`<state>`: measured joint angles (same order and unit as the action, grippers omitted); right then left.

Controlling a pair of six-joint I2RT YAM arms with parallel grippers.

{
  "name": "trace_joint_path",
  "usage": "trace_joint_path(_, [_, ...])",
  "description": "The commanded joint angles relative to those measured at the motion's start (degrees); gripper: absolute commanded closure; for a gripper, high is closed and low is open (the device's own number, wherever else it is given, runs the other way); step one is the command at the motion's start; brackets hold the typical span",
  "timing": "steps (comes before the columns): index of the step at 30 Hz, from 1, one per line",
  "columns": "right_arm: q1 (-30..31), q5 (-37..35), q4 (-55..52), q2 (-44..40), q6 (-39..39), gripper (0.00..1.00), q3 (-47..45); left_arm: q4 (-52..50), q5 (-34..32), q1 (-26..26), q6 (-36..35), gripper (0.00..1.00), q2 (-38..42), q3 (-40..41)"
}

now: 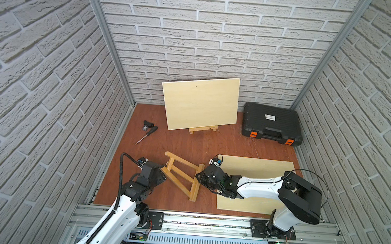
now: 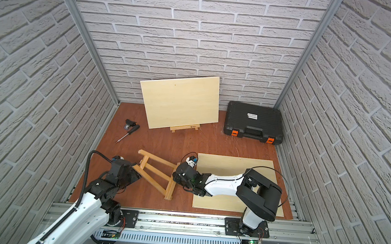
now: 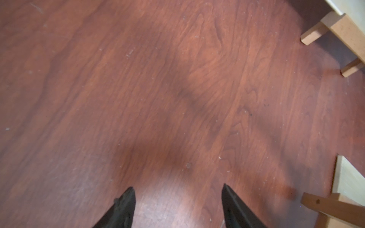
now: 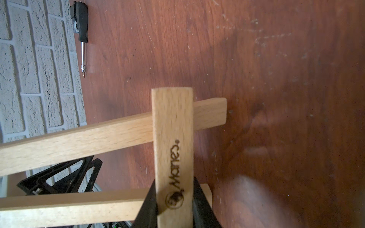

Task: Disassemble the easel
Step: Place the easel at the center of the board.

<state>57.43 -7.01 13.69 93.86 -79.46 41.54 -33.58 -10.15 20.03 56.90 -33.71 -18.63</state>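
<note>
In a top view, the easel (image 1: 181, 174) lies flat near the table's (image 1: 188, 141) front edge, between the two arms. The right gripper (image 1: 198, 176) meets its crossbar end, with the jaws hidden under the wrist. The left gripper (image 1: 162, 167) sits at the opposite end, and its fingertips are hard to make out. A screwdriver (image 1: 147, 135) lies near the left edge and a black case (image 1: 272, 123) sits in the far right corner.

From the left wrist, the left gripper (image 3: 178, 189) stands apart over bare table. Only a cut-off corner of the easel (image 3: 331, 205) shows.

From the right wrist, the right gripper (image 4: 174, 195) is clamped on the branded crossbar (image 4: 171, 128). Its fingers are largely cropped by the frame.
</note>
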Motion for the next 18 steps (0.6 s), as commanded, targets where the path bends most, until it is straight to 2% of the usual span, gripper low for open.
trace_joint_path(1, [-4.41,-9.91,-3.00,0.96,-5.88,0.94,-1.83,-3.51,-2.75,-0.90,-1.40,0.30,0.51,-1.95])
trace_joint_path(5, [-4.38,-10.29,-4.35,-0.26,-4.62,0.94,-2.16,-3.71,-3.32,-3.95,-4.17,0.28,-0.35,-3.70])
trace_joint_path(11, [-4.41,-10.02,-4.94,0.59,-4.08,0.94,-1.85,0.43,1.95,-12.20,-10.09,0.28,-5.17,-7.39])
trace_joint_path(18, [-3.63,-11.36,-11.72,1.30,-1.47,0.94,3.55,0.92,3.64,-12.40,-12.77,0.28,-3.62,-8.73])
